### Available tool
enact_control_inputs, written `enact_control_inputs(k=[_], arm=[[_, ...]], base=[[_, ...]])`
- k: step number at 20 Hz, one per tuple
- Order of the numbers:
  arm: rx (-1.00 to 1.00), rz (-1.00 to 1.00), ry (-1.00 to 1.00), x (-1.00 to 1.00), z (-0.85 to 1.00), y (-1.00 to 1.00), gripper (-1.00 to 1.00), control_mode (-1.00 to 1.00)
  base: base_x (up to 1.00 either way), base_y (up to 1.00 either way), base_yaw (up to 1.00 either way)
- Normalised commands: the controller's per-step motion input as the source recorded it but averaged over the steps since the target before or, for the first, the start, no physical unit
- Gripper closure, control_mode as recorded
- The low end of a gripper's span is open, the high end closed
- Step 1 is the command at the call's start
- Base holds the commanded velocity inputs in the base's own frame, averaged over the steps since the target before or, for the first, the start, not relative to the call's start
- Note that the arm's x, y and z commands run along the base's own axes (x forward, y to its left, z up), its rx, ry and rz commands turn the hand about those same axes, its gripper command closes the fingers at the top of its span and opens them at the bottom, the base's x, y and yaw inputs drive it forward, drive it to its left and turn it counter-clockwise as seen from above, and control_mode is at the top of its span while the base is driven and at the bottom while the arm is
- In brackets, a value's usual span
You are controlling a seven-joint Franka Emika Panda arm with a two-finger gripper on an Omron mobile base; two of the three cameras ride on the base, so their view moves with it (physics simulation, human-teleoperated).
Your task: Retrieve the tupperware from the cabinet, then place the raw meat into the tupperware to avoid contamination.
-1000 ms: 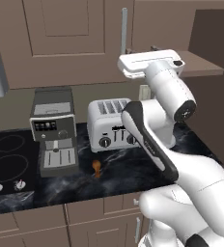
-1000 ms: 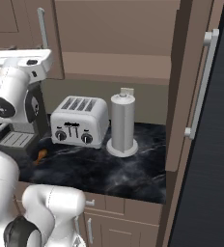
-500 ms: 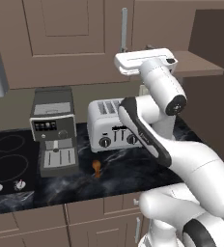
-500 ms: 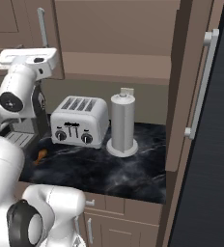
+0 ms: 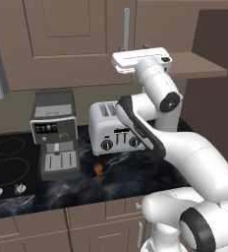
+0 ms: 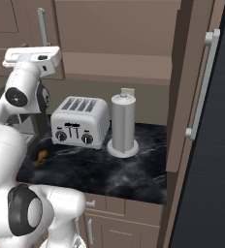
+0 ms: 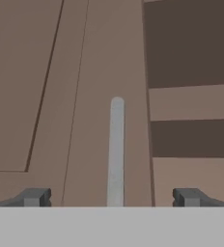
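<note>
Cabinet [image 7: 46, 87] handle [image 7: 116, 149] centred between wide-open hand [image 7: 111, 197] fingers.

Toaster [image 5: 115, 129], drumstick [image 5: 98, 171] on counter [image 5: 135, 177]

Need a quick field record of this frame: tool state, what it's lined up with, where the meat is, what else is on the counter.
tool: open, nothing between its fingers
aimed at: silver bar handle of the cabinet, centred between the fingertips
cabinet door: closed
neighbouring cabinet door: open, shelf visible
raw meat: on the dark counter, in front of the toaster, untouched
other counter items: coffee machine, grey cylinder
</note>
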Motion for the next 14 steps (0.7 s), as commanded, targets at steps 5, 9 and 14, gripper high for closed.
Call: enact_control_inputs(k=[5,9,14], arm=[[0.00,-0.02,0.01,0.29,0.00,0.12,-1.00,-1.00],[0.00,-0.02,0.01,0.30,0.00,0.06,-1.00,-1.00],[0.00,0.00,0.01,0.29,-0.01,0.01,-1.00,-1.00]], base=[[0.00,0.00,0.00],[0.00,0.00,0.00],[0.00,0.00,0.00]])
